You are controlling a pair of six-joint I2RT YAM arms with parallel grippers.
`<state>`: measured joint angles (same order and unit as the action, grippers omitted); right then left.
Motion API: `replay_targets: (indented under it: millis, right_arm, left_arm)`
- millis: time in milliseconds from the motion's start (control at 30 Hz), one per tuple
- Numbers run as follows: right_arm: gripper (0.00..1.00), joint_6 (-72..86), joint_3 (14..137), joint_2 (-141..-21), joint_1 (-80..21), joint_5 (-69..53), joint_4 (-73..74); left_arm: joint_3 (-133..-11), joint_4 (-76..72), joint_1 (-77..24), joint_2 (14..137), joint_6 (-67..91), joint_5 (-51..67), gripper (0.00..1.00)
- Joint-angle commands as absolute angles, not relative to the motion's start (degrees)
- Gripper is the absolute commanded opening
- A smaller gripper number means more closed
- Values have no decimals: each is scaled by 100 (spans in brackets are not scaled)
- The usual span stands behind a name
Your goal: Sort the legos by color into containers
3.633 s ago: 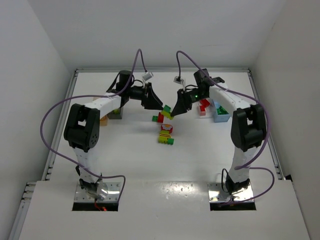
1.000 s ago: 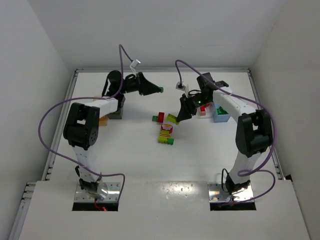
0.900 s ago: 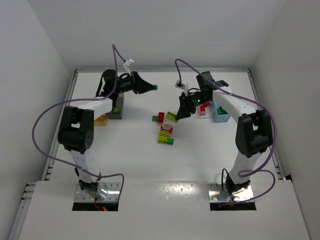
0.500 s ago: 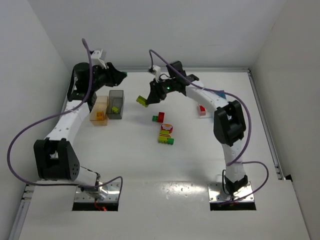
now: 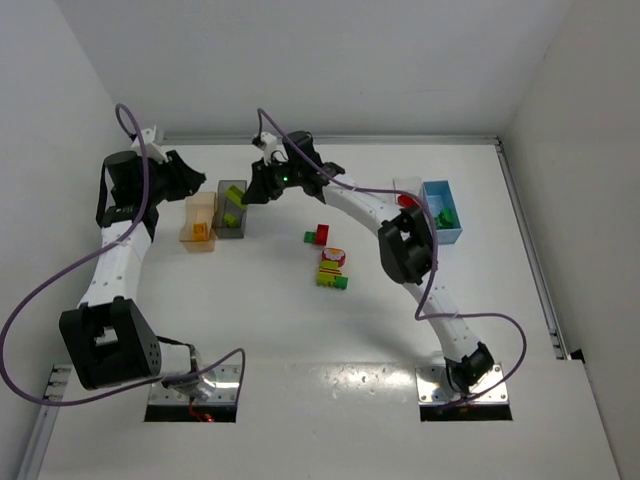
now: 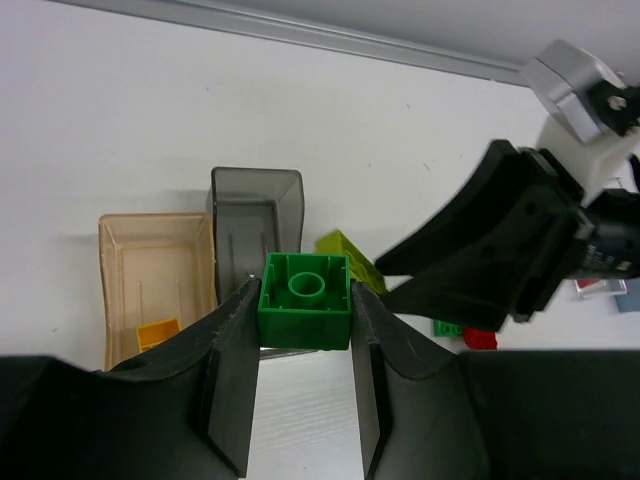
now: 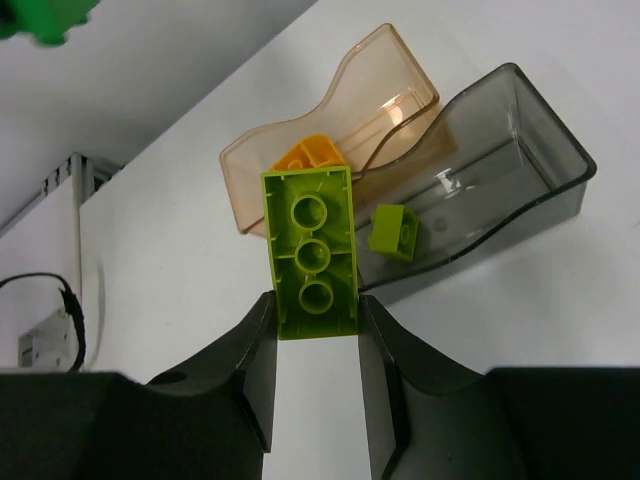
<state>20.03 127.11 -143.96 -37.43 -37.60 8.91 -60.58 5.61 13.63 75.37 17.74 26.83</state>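
Worktop from overhead: orange bin and grey bin side by side at 10 o'clock. Blue bin at 2 o'clock with green pieces inside. Clear bin touching its 9 o'clock side, partly behind the right arm. Left end effector pinches a green brick square between both fingers, studs down, raised above the near ends of the two left bins. Right end effector pinches a lime brick by its long sides, hollow underside up, over the near wall of the grey bin. Grey bin holds one small lime piece, and the orange bin an orange piece. Loose legos near centre: a red-and-green pair, and at its 5 o'clock a mixed cluster of red, yellow and green.
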Motion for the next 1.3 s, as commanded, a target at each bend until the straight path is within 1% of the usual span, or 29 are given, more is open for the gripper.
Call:
replay_targets:
  millis: [0,100,167,233,333,500,567,600,633,733,767,800,867,1000,1033,1100,1167,1200,1233,1267]
  right_arm:
    - [7,2469,13375,-14772,-3796,-3507,334]
    - [8,2549,13614,-15029,-3797,-3507,334]
    - [11,2549,13614,-15143,-3850,-3454,334]
    - [15,2549,13614,-15144,-3911,-3454,334]
    - [20,2549,13675,-15283,-3964,-3516,229]
    - [20,2549,13799,-15407,-4078,-3568,115]
    - [23,2549,13799,-15407,-4140,-3621,114]
    - [26,2549,13799,-15407,-4192,-3621,166]
    - [37,2549,13799,-15407,-4192,-3621,167]
    - [54,2487,13799,-15285,-4192,-3569,281]
    - [64,2435,13729,-15284,-4192,-3516,281]
    - [67,2435,13729,-15145,-4192,-3516,333]
    - [69,2382,13597,-15021,-4192,-3454,396]
    - [70,2110,13386,-14425,-3746,-3086,702]
    - [70,1927,13151,-14223,-3640,-2981,825]
    - [70,1759,12869,-13459,-3368,-2744,983]
    - [70,1487,12377,-12896,-2867,-2365,1272]
    - [70,1364,12210,-12293,-2691,-2042,1379]
    - [70,1223,11886,-11991,-2394,-1804,1519]
    - [70,848,11718,-11710,-2243,-1619,1842]
  left_arm:
    - [-6012,580,1485,7207,1854,2909,15]
    - [-5960,580,1485,7102,1854,2909,15]
    - [-5959,632,1485,7102,1854,2909,15]
    - [-5959,633,1538,7102,1854,2857,15]
    - [-5959,633,1538,7102,1854,2856,15]
    - [-5959,633,1538,7207,1854,2909,15]
    - [-5959,580,1538,7207,1907,2909,15]
    - [-5959,528,1538,7259,1907,2909,15]
    - [-5959,527,1538,7260,1907,2961,15]
    - [-5959,458,1538,7312,1960,3015,15]
    - [-5959,457,1486,7312,1960,3015,15]
    - [-5959,457,1485,7313,1960,3015,15]
    - [-5959,300,1433,7365,2012,3067,15]
    - [-5959,-69,1143,7496,2179,3172,15]
    - [-5959,-140,1038,7549,2232,3225,15]
    - [-6020,-386,592,7681,2303,3278,15]
    - [-6099,-640,195,7917,2303,3278,15]
    - [-6221,-729,-216,8015,2303,3200,15]
    - [-6292,-834,-420,8120,2355,3199,15]
    - [-6371,-1026,-622,8391,2355,3138,15]
